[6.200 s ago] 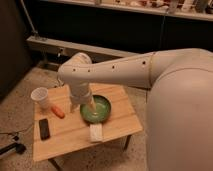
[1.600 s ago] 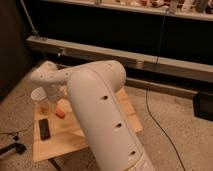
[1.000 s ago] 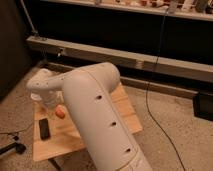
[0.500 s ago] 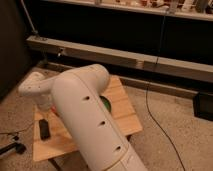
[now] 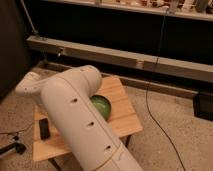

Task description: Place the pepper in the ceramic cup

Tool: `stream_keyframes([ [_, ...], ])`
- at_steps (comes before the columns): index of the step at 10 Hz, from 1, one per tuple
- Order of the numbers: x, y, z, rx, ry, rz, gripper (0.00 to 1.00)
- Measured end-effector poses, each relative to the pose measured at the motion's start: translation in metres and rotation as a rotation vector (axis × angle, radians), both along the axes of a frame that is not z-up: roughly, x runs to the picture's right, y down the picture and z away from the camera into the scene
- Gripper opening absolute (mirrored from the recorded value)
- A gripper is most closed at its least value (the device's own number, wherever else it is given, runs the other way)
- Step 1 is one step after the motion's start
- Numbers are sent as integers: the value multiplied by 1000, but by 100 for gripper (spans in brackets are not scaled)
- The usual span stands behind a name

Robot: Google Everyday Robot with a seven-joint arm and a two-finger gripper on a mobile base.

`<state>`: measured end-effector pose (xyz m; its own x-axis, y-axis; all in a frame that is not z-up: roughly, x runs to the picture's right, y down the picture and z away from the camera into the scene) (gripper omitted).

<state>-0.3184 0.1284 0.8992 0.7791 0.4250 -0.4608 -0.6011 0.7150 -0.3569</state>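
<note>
My arm [image 5: 75, 115] sweeps across the left half of the desk [image 5: 122, 117] and hides my tool behind it, so I cannot tell whether it is spread or pinching. The pepper and the ceramic cup are hidden too. A green bowl [image 5: 104, 106] shows beside my arm, and a black device [image 5: 44, 128] lies at the desk's left edge.

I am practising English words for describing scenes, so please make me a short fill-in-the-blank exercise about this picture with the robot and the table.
1. The bowl, partly covered, is ___ in colour.
2. The black device lies on a small ___ table.
3. The gripper, the pepper and the ceramic cup are out of view, hidden behind the robot's big white ___.
Missing words: green; wooden; arm.
</note>
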Motion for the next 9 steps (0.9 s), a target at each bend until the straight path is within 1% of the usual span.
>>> stream_keyframes([
  [2, 4, -2, 6, 1, 22, 13, 65],
  [5, 15, -1, 13, -8, 56, 25, 65],
  [8, 19, 6, 17, -29, 69, 35, 65],
  [9, 18, 12, 17, -44, 71, 40, 65],
])
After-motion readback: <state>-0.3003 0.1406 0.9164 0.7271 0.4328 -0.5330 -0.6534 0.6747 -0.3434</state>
